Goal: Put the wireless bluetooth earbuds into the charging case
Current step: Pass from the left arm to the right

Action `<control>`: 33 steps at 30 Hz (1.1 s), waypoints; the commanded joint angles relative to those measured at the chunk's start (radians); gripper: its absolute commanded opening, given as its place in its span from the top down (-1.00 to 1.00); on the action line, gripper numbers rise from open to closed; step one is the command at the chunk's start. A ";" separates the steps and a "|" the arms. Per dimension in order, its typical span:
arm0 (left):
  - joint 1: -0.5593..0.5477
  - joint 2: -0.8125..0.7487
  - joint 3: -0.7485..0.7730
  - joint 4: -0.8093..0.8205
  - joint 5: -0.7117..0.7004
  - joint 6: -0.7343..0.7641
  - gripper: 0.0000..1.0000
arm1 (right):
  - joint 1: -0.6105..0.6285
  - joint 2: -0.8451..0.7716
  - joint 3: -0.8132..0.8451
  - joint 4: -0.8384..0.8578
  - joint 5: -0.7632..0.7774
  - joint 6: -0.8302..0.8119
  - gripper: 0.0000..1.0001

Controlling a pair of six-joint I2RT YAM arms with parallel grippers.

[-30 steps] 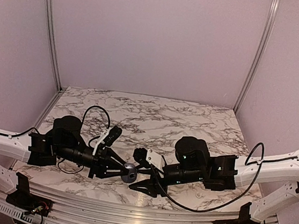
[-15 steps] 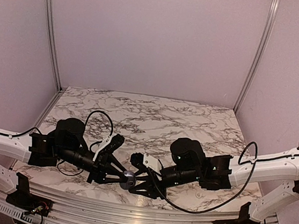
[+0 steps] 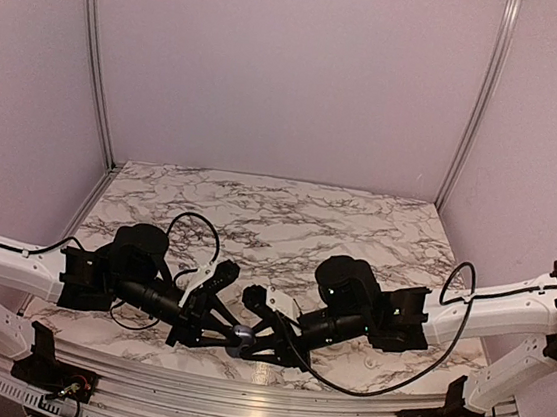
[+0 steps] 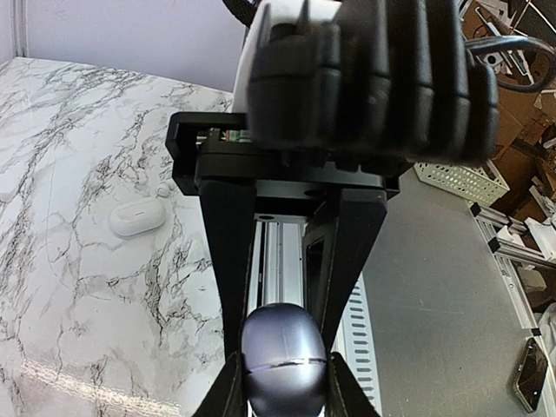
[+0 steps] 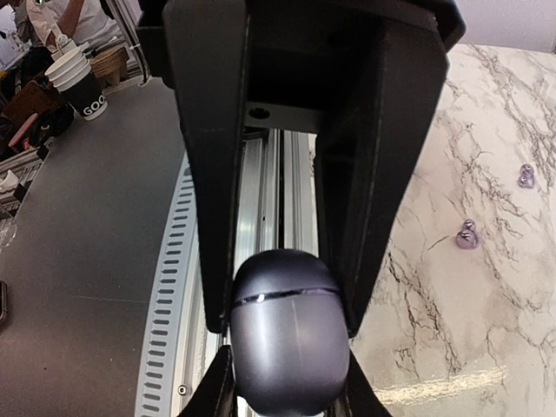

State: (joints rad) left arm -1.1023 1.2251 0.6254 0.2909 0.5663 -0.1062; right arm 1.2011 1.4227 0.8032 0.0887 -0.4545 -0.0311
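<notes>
The right jaws have been closed in from 3 o'clock; the shut charging case [image 5: 288, 334], over the counter's [image 3: 287, 220] 6 o'clock edge, is gripped by them and the left jaws, likely for prying open.

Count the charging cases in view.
2. One lavender-grey case clamped in the left gripper; one white case lying on the marble table, seen from the left wrist. More may be hidden.
</notes>
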 commanded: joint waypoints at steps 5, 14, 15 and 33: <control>-0.008 0.021 0.044 -0.027 -0.013 0.003 0.75 | -0.008 0.036 0.038 0.064 -0.030 -0.011 0.99; -0.008 0.010 0.041 -0.032 -0.086 0.011 0.03 | -0.021 0.078 0.042 0.103 -0.039 0.014 1.00; -0.008 0.006 0.039 -0.033 -0.103 0.011 -0.06 | -0.023 0.074 0.037 0.111 -0.039 0.017 1.00; -0.009 -0.052 0.005 -0.032 -0.180 0.034 -0.58 | -0.034 -0.047 -0.061 0.184 -0.048 0.049 1.00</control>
State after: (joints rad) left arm -1.1065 1.1877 0.6292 0.2489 0.3927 -0.0872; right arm 1.1740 1.4139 0.7517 0.2184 -0.4847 0.0010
